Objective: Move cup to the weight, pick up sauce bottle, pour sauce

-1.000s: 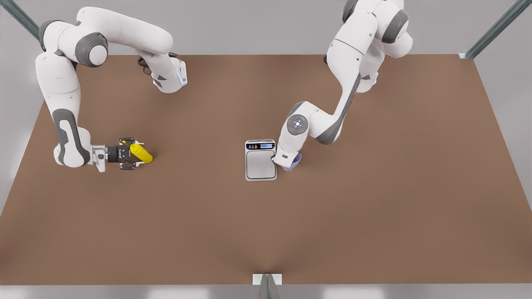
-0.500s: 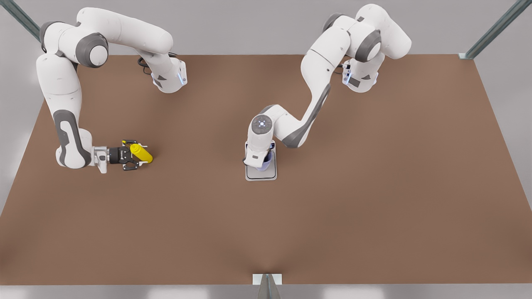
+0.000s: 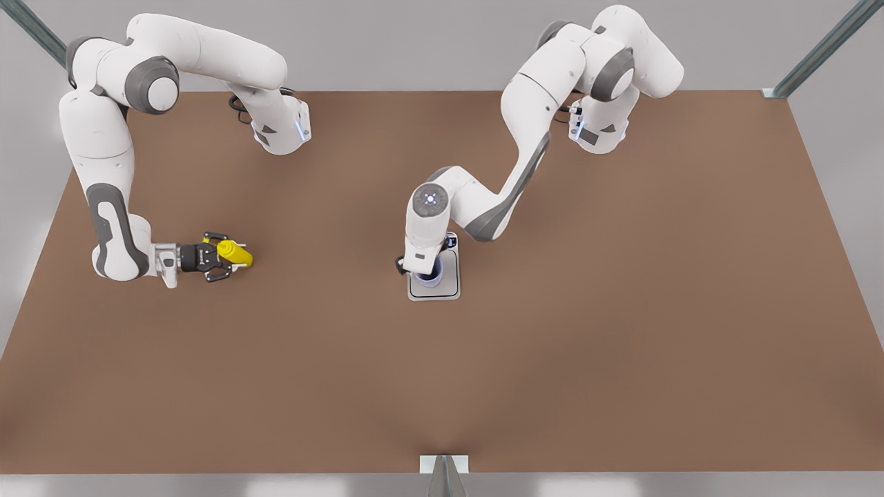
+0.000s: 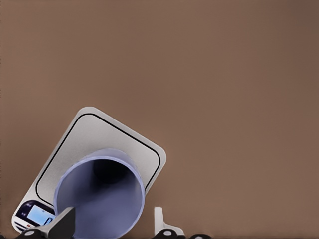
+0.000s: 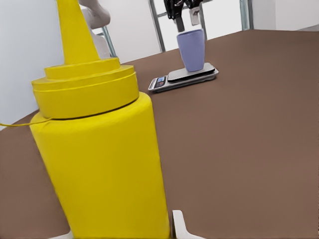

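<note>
cup (image 3: 429,277): I see it upright on the weight (image 3: 445,286), resting on the silver plate, off toward its front-view-left edge.
left gripper (image 3: 421,270): directly over the cup; both fingers above the rim, clear of the cup. They don't pinch it but stand spread.
sauce bottle (image 3: 235,253): at the front view's left of the table (image 3: 621,331), well apart from the weight; nozzle up.
right gripper (image 3: 219,261): fingers either side of the yellow body, pinching it.
</note>
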`<state>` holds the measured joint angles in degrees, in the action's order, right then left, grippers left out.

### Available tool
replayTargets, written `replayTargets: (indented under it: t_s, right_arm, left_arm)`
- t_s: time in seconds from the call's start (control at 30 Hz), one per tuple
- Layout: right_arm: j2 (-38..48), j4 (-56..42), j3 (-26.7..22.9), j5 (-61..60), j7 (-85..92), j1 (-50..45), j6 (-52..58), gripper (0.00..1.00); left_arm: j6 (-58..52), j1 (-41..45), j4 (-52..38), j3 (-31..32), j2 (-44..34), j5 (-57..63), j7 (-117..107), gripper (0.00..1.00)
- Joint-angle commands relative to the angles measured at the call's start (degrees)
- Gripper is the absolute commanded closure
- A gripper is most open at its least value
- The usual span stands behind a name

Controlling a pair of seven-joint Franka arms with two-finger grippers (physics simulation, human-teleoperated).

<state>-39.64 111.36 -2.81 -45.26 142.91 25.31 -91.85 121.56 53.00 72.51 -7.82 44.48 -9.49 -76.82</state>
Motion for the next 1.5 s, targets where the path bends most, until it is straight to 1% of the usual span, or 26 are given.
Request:
replayTargets:
  t_s: [0.0,0.07,0.13,0.17,0.2,0.27,0.3,0.33,0.37,0.4,0.43,0.47,0.53,0.57,0.6,0.63,0.83,0.9,0.97,1.03,1.1,1.13,1.17,1.27,1.4,1.47]
  right_arm:
    - [0.00,0.00,0.00,0.00,0.00,0.00,0.00,0.39]
    - [0.00,-0.44,0.00,0.00,-0.44,0.00,0.53,0.40]
    - [0.00,-0.53,0.00,-0.09,-0.44,0.00,0.53,0.40]
    - [0.00,-0.53,0.00,-0.09,-0.44,0.00,0.53,0.41]
    - [0.00,-0.71,0.00,-0.09,-0.53,0.00,0.53,0.41]
    - [0.00,-0.79,0.00,-0.09,-0.62,0.09,0.88,0.41]
    - [0.09,-0.88,0.00,-0.18,-0.71,0.09,1.14,0.42]
    - [0.09,-0.88,0.00,-0.18,-0.71,0.09,1.23,0.42]
    - [0.09,-1.14,0.00,-0.18,-0.88,0.09,1.76,0.42]
    - [0.18,-1.50,0.00,-0.26,-1.49,0.17,2.64,0.42]
    - [0.27,-1.93,0.00,-0.26,-2.37,0.18,3.60,0.42]
    - [0.53,-2.81,0.00,-0.26,-3.60,0.18,4.66,0.42]
    - [0.88,-4.57,-0.09,-0.26,-5.89,-0.09,5.71,0.42]
    - [1.58,-5.54,-0.09,-0.18,-8.52,-0.26,6.15,0.41]
    - [2.02,-7.29,-0.09,-0.18,-10.54,-0.44,6.86,0.41]
    - [2.72,-9.05,-0.09,-0.09,-13.88,-0.62,7.21,0.41]
    - [7.47,-20.13,-0.35,2.81,-35.42,-8.43,5.98,0.41]
    - [12.04,-20.13,-0.35,7.11,-42.62,-12.04,1.24,0.41]
    - [15.03,-20.31,-0.35,11.16,-49.92,-16.87,-3.51,0.41]
    - [16.96,-21.18,-0.26,16.26,-58.62,-22.85,-8.17,0.41]
    - [16.88,-23.20,-0.26,21.88,-65.39,-28.91,-11.34,0.41]
    - [16.79,-24.26,-0.26,25.74,-69.17,-32.25,-13.18,0.41]
    - [16.70,-24.70,-0.26,29.09,-72.77,-35.15,-13.88,0.41]
    - [16.44,-24.79,-0.17,38.84,-84.46,-44.03,-18.02,0.41]
    - [15.21,-24.79,-0.09,52.82,-96.33,-53.35,-20.74,0.41]
    - [14.33,-24.70,-0.09,56.42,-100.63,-56.34,-21.09,0.41]
  left_arm:
    - [-0.09,0.00,0.00,0.00,-0.35,0.17,0.00,0.00]
    - [-4.39,-0.18,0.00,-1.05,-3.25,0.09,0.53,0.00]
    - [-15.29,-1.49,0.70,-9.92,-10.28,-3.69,13.52,0.00]
    - [-23.72,-1.67,1.58,-20.37,-13.80,-9.31,28.54,0.00]
    - [-28.48,-1.49,3.25,-31.54,-14.33,-13.01,43.57,0.00]
    - [-32.26,-1.49,7.11,-43.06,-16.17,-13.01,64.06,0.00]
    - [-32.26,-3.68,8.08,-46.41,-17.67,-12.66,68.29,0.00]
    - [-32.17,-18.34,8.35,-33.96,-24.78,-7.32,69.61,0.00]
    - [-32.17,-32.50,9.93,-17.25,-29.97,1.30,69.52,0.00]
    - [-28.67,-38.05,11.25,-9.33,-32.69,2.46,69.52,0.00]
    - [-24.88,-39.81,14.58,-5.81,-35.07,5.88,69.61,0.00]
    - [-25.58,-44.91,16.17,-0.62,-37.53,6.41,71.27,0.00]
    - [-30.77,-45.26,16.96,-0.09,-38.68,6.41,72.95,0.00]
    - [-30.24,-45.09,17.22,-0.09,-38.41,7.72,73.04,0.00]
    - [-29.36,-46.31,16.52,1.66,-38.94,9.40,73.92,0.00]
    - [-30.06,-50.54,16.61,5.54,-39.29,9.66,74.00,0.00]
    - [-31.56,-50.45,14.85,5.18,-39.47,9.66,74.00,0.00]
    - [-31.47,-49.92,14.76,5.62,-39.12,9.75,73.30,0.00]
    - [-31.56,-46.41,12.39,5.80,-37.01,14.15,73.12,0.00]
    - [-31.73,-46.58,12.74,4.31,-37.18,10.90,73.39,0.00]
    - [-31.47,-46.58,12.22,3.87,-36.57,10.02,73.21,0.00]
    - [-31.29,-47.02,10.99,3.78,-34.46,9.58,73.48,0.00]
    - [-32.35,-46.93,4.84,3.78,-29.45,10.02,73.12,0.00]
    - [-35.86,-46.67,4.57,3.78,-29.89,9.66,73.92,0.00]
    - [-34.63,-46.93,4.48,3.69,-30.41,9.40,79.28,0.00]
    - [-34.72,-46.93,4.48,3.69,-30.32,9.40,79.28,0.00]
